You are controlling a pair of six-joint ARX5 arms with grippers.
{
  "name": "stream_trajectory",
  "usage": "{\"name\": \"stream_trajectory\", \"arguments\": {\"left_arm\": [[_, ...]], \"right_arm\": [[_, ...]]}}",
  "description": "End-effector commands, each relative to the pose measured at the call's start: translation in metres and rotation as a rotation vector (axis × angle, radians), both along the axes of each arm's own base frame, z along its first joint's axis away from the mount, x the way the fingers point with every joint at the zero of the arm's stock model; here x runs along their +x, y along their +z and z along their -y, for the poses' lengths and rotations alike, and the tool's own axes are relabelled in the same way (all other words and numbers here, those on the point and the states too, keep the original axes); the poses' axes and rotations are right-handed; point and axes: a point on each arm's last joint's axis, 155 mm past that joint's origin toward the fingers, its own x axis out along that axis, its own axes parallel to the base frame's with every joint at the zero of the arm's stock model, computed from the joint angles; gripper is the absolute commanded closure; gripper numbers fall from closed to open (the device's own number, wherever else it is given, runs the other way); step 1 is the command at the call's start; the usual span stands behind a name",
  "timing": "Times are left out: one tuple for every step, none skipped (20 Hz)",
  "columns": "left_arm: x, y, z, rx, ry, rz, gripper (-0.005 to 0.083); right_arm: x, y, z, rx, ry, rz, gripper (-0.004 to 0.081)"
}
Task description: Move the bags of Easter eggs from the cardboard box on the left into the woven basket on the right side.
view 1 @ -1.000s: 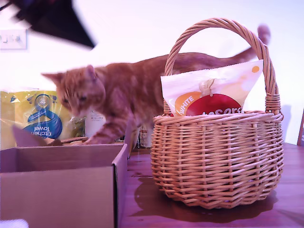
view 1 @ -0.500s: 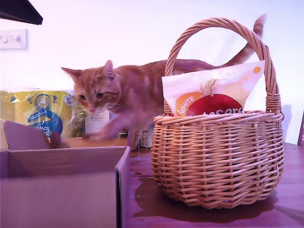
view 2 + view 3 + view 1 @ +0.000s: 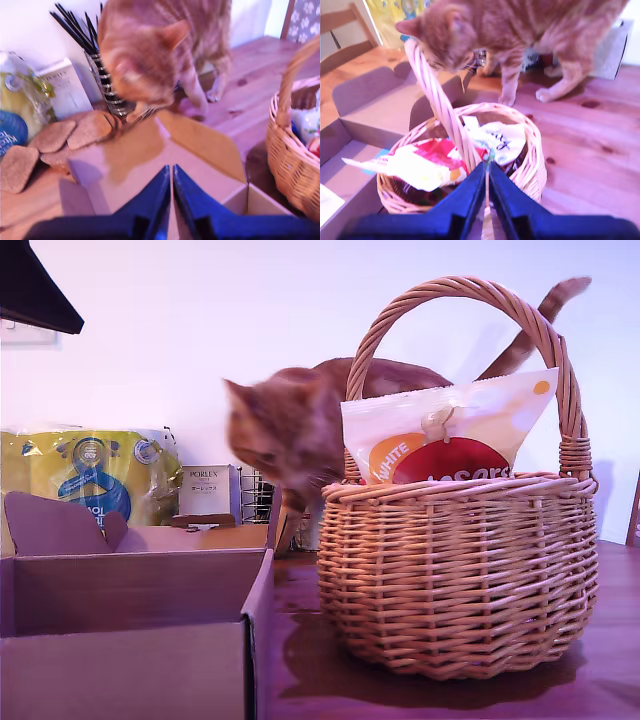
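Observation:
The woven basket (image 3: 460, 575) stands at the exterior view's right, its arched handle (image 3: 437, 100) running under my second gripper (image 3: 487, 167). That gripper hangs above the basket with its blue fingers shut and nothing clearly between them. A red-and-white Maltesers bag (image 3: 450, 440) sticks up from the basket, and beside it lies a white bag (image 3: 497, 140). The cardboard box (image 3: 130, 630) sits at the exterior view's lower left, its inside hidden there. My first gripper (image 3: 171, 170) is shut above the box's open flaps (image 3: 200, 145). A dark arm part (image 3: 30, 290) shows at the exterior view's upper left.
A ginger cat (image 3: 300, 425) stands on the wooden table (image 3: 610, 640) behind box and basket, head lowered between them. Behind the box are a yellow kitchen towel pack (image 3: 90, 475), a white carton (image 3: 208, 490), a wire holder of black sticks (image 3: 100, 75) and cork coasters (image 3: 55, 137).
The cat has pulled its paw and head back from over the box and shifted toward the exterior view's right, behind the basket. The dark arm part has drawn back to that view's upper-left corner.

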Motion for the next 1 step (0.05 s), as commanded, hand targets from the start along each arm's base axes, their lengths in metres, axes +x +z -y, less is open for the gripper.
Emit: {"name": "stream_trajectory", "arguments": {"left_arm": [[-0.0010,-0.0086,-0.0003,0.005,0.000,-0.013,0.0797]], "right_arm": [[-0.0017,0.0040,-0.0009,0.001,0.005,0.005,0.0782]]}}
